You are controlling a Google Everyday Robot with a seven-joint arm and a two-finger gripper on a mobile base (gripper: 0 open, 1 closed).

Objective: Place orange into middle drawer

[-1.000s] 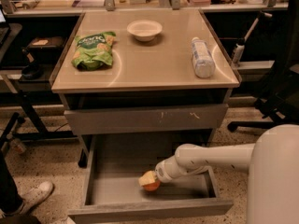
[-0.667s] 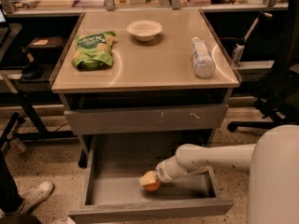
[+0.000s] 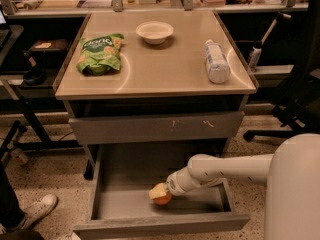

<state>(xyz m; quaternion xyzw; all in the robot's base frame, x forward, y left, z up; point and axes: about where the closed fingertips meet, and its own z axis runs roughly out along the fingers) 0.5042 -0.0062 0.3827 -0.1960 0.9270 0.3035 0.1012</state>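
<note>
Reaching low into the open middle drawer (image 3: 150, 225), the gripper (image 3: 159, 192) is sitting right at the orange (image 3: 163, 200), which is showing just beneath its pale tip, near the drawer's front and about midway across. Whether the gripper is clamped on the fruit or has already let go, I cannot tell. The orange is looking as if it is resting on or just above the flat grey floor.

To do this step well, I am judging that the fruit should be set fully down before the release, then the gripper lifted straight up, since a round fruit is likely to roll if nudged sideways. The scuffed drawer front (image 3: 150, 128) is hanging above and behind the gripper, so the exit path needs to clear it.

Farther up, on the tabletop (image 3: 165, 79), a green snack bag (image 3: 100, 53) is lying up-left, a white bowl (image 3: 155, 32) straight beyond, and a bottle (image 3: 216, 61) up-right. The bag's pale lettering and the bottle's label are not legible.
</note>
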